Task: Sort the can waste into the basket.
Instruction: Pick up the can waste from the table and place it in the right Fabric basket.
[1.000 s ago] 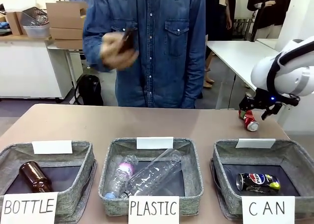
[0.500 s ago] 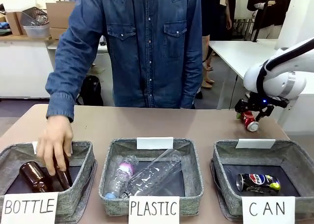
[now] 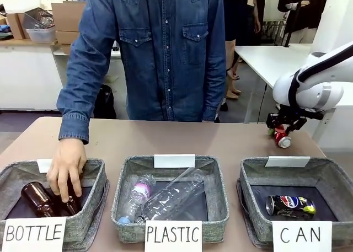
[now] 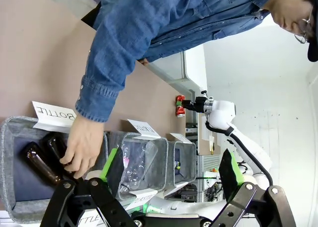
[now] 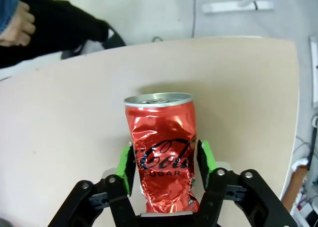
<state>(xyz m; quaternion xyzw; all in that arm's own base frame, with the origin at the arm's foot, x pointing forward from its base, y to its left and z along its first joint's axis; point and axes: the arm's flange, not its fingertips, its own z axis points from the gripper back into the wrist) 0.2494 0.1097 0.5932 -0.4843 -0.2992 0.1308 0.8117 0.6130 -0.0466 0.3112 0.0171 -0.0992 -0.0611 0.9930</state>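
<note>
red can (image 5: 161,147) lies on its side on the bench (image 3: 165,139) at the far right, dented and crinkled, silver lid end pointing away from the right claw (image 5: 164,163). right wrist view shows both green pads pressed against the can's flanks, so the right claw is pinching it; front view gives just the red can (image 3: 282,137) under the black claw (image 3: 282,126), contact not readable there. pepsi can (image 3: 290,205) already lies on its side in the can basket (image 3: 336,180), grey fabric, dark lining, white "can" sign on the front. nothing between the red can and that basket but bare bench and the basket's back rim. middle basket (image 3: 218,175) signed "plastic" holds clear plastic bottles (image 3: 165,198). left basket (image 3: 94,177) signed "bottle" holds brown glass bottles (image 3: 38,199), with the person's hand (image 3: 66,169) reaching into it. left wrist view shows the left claw (image 4: 169,168) spread wide, holding nothing, well above the baskets.
</note>
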